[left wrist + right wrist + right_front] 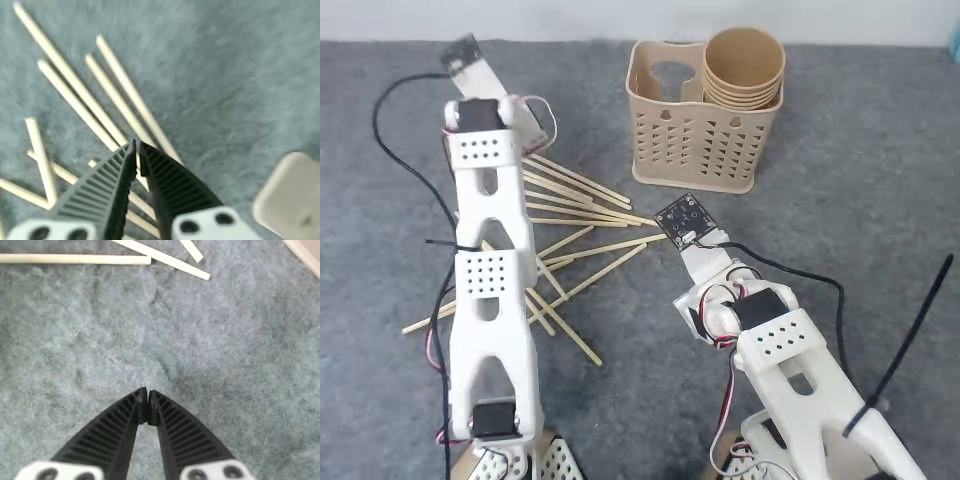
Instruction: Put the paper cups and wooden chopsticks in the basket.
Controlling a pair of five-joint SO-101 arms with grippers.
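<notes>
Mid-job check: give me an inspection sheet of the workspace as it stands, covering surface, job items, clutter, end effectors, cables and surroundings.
Surface: grey carpet, no spills seen.
Job's things: paper cups nested in one upright stack inside the beige basket; wooden chopsticks scattered loose on the carpet outside the basket, some passing under the left arm.
Clutter: nothing seen.
End effectors: left end effector shut, tips over the chopsticks, nothing clearly held; right end effector shut over bare carpet, empty, with chopstick ends beyond it.
Cables: black cables run along both arms; one loops over the carpet beside the left arm.
Surroundings: pale wall behind the basket.
</notes>
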